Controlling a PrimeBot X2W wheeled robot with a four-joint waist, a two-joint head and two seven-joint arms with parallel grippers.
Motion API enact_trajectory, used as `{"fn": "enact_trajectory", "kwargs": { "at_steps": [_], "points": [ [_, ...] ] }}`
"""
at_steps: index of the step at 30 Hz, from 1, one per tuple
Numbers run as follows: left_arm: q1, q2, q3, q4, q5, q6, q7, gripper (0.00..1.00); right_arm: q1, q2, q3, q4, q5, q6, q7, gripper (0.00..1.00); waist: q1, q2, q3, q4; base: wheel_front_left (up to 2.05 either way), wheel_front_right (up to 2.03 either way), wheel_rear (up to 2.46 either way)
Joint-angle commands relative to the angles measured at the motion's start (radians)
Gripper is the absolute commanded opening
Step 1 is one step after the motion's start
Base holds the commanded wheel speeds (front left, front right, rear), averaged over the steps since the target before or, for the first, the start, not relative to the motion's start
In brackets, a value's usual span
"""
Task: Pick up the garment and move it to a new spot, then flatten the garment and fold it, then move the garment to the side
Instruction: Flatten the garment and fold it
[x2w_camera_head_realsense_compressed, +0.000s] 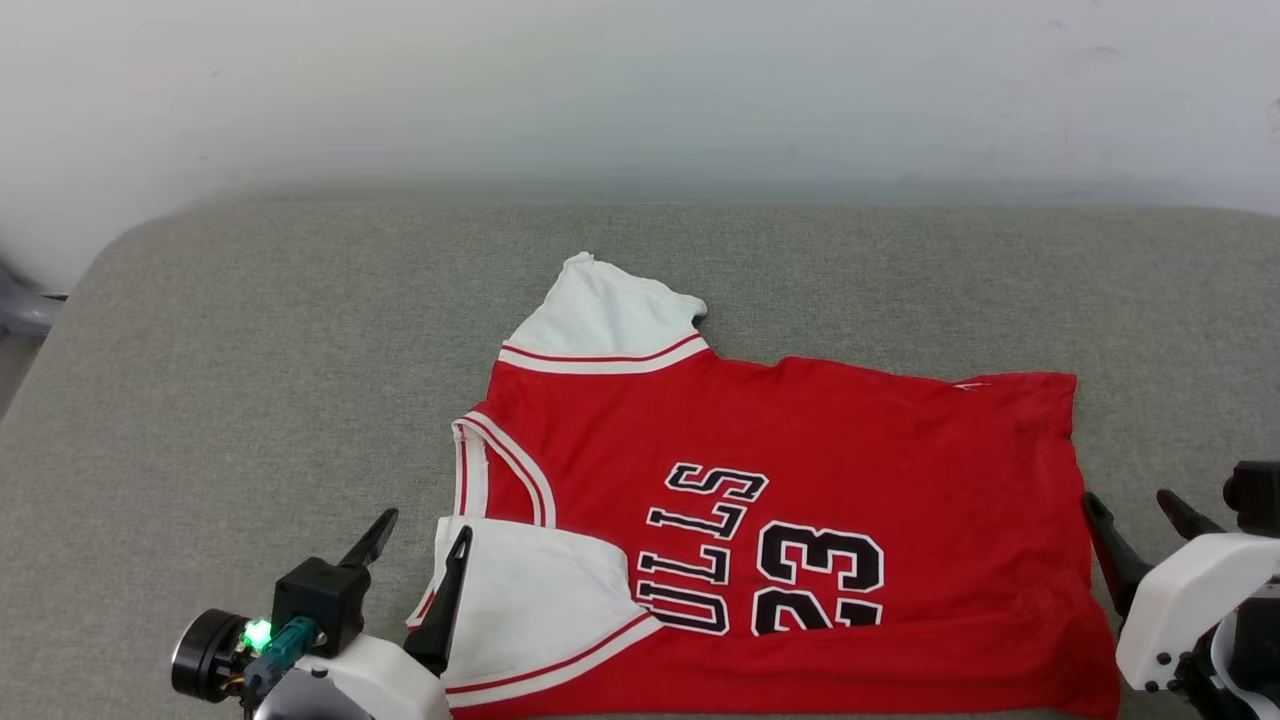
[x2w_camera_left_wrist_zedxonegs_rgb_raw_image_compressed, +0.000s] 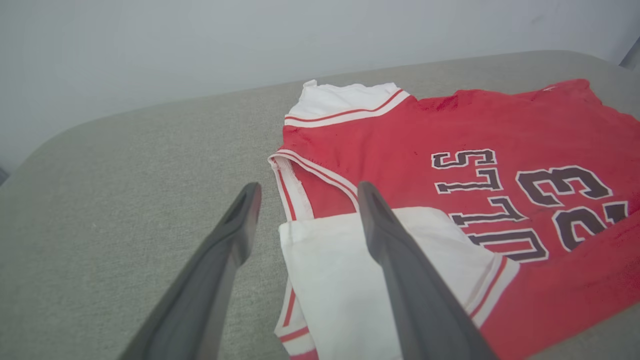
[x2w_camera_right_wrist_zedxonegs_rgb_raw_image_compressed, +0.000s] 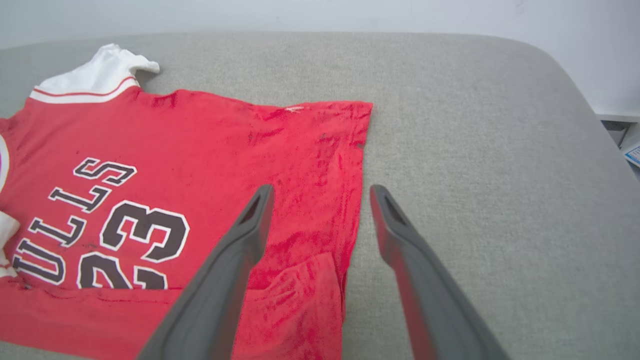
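bulls 23 t-shirt (x2w_camera_head_realsense_compressed: 800, 450) lies flat at the grey cushion's (x2w_camera_head_realsense_compressed: 250, 380) front edge.
left gripper (x2w_camera_head_realsense_compressed: 423, 525) wide open, empty, straddling the folded-in white sleeve's (x2w_camera_head_realsense_compressed: 530, 590) edge; right gripper (x2w_camera_head_realsense_compressed: 1130, 497) likewise at the hem (x2w_camera_head_realsense_compressed: 1085, 560).

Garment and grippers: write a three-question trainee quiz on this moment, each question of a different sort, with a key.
1. True or false: the left gripper is shut on the garment.
2. Which part lies folded over the start of the print? A. the near white sleeve B. the far sleeve C. the collar
3. Fill in: the right gripper stands by the hem with its jaws ___.
Key: 1 false; 2 A; 3 open.
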Motion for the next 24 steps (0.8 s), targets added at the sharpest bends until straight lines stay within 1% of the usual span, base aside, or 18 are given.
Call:
{"fn": "enact_trajectory", "kwargs": {
  "at_steps": [1, 4, 6, 11, 13, 16, 19, 21, 24],
  "points": [
    [-0.008, -0.004, 0.002, -0.003, 0.011, 0.004, -0.025, 1.0, -0.011, -0.004, 0.011, -0.004, 0.015, -0.001, -0.025, 1.0, 0.0001, -0.0001, -0.004, -0.005, 0.0, 0.0, 0.0],
    [-0.015, -0.026, 0.02, -0.012, 0.035, 0.019, -0.099, 1.0, -0.008, -0.015, 0.042, -0.012, 0.025, -0.001, -0.12, 1.0, 0.0001, -0.0001, -0.007, -0.01, 0.0, 0.0, 0.0],
    [-0.015, -0.046, 0.039, -0.027, 0.044, 0.023, -0.124, 1.0, -0.005, -0.001, 0.055, -0.009, 0.037, -0.001, -0.189, 1.0, 0.0001, -0.0001, -0.003, -0.013, 0.0, 0.0, 0.0],
    [-0.021, -0.091, 0.104, -0.078, 0.1, 0.016, -0.139, 1.0, -0.011, 0.024, 0.079, 0.003, 0.043, -0.001, -0.357, 1.0, 0.0001, -0.0001, 0.026, -0.023, 0.0, 0.0, 0.0],
    [-0.017, -0.106, 0.13, -0.089, 0.123, 0.004, -0.139, 1.0, -0.022, 0.033, 0.084, 0.01, 0.032, -0.001, -0.405, 1.0, 0.0001, -0.0001, 0.046, -0.031, 0.0, 0.0, 0.0],
    [-0.044, -0.113, 0.154, -0.082, 0.151, -0.035, -0.138, 1.0, -0.041, 0.056, 0.083, 0.024, 0.024, -0.001, -0.453, 1.0, 0.0001, -0.0001, 0.082, -0.043, 0.0, 0.0, 0.0],
    [-0.095, -0.097, 0.151, -0.042, 0.175, -0.086, -0.137, 1.0, -0.058, 0.067, 0.085, 0.038, 0.006, -0.001, -0.477, 1.0, 0.0001, -0.0001, 0.125, -0.056, 0.0, 0.0, 0.0],
    [-0.162, -0.082, 0.144, -0.01, 0.184, -0.121, -0.13, 1.0, -0.072, 0.075, 0.081, 0.038, -0.003, -0.001, -0.485, 1.0, 0.0001, -0.0001, 0.16, -0.064, 0.0, 0.0, 0.0],
    [-0.289, -0.06, 0.137, 0.044, 0.175, -0.187, -0.074, 1.0, -0.092, 0.08, 0.083, 0.034, -0.015, -0.001, -0.483, 1.0, 0.0001, -0.0001, 0.215, -0.078, 0.0, 0.0, 0.0]
  ]
}}
